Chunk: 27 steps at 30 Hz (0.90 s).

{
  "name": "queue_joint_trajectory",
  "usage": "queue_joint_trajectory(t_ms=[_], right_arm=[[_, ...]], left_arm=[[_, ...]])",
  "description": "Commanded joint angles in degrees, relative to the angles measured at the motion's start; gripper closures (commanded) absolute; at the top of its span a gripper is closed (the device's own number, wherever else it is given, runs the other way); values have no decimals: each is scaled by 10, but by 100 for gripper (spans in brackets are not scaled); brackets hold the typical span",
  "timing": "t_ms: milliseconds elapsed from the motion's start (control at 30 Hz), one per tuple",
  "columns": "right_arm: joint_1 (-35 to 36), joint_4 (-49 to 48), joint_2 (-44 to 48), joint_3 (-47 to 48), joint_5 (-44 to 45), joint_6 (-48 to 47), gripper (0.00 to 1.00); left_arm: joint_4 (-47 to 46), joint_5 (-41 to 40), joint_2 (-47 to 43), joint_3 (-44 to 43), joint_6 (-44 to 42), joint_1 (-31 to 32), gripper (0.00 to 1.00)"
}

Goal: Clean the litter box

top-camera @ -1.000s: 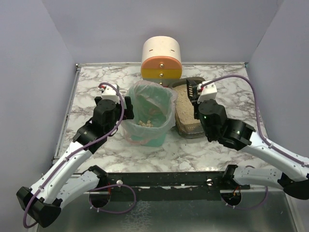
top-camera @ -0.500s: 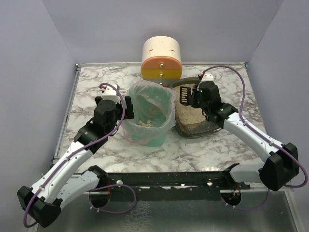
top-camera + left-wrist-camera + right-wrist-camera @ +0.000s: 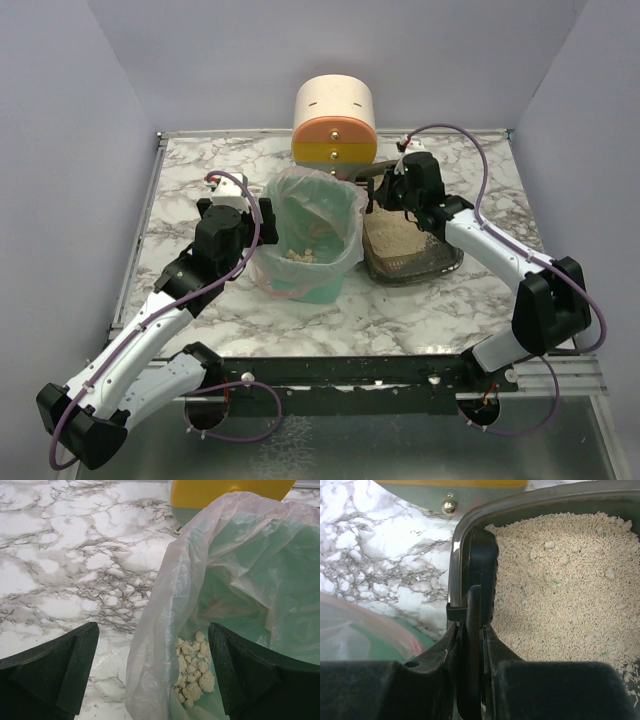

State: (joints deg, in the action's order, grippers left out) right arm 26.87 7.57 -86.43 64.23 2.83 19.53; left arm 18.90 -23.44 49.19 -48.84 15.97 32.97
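Observation:
The litter box (image 3: 432,266) is a dark grey tray of beige litter (image 3: 560,580) standing right of the green bin (image 3: 310,275). My right gripper (image 3: 388,192) (image 3: 472,630) is shut on the handle of a black scoop (image 3: 480,555). The scoop stands edge-on against the box's left rim (image 3: 456,545), just over the litter. My left gripper (image 3: 262,215) (image 3: 152,665) is open at the bin's left side. The clear bag liner's (image 3: 240,555) edge lies between its fingers (image 3: 55,670). Pale clumps (image 3: 195,665) lie at the bottom of the bag.
A cream, orange and yellow cylinder (image 3: 334,122) stands behind the bin and the box, close to the scoop's tip. The marble tabletop (image 3: 190,180) ends at a raised frame, with grey walls on three sides. Small pale lumps (image 3: 610,572) dot the litter.
My right arm has carried the scoop from over the box's near part to its far left corner and turned it edge-on. The left arm has not moved.

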Motion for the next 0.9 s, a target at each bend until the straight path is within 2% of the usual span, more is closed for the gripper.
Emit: queue_joint_trajectory(t_ms=[0,433,700,867], right_arm=[[-3,-8,-38,41,-7,8,100],[-27,65,-110,62,134,67,100],[-59,87,-30,30,202,80,100],[-61,96,28,12,199,77,100]], left_arm=[[-5,-8,-1,4,-7,-4,1],[-3,-4,-8,4,-7,-5,1],[-3,0,-10,3,-7,-5,1],[-3,4,-9,1,-7,-5,1]])
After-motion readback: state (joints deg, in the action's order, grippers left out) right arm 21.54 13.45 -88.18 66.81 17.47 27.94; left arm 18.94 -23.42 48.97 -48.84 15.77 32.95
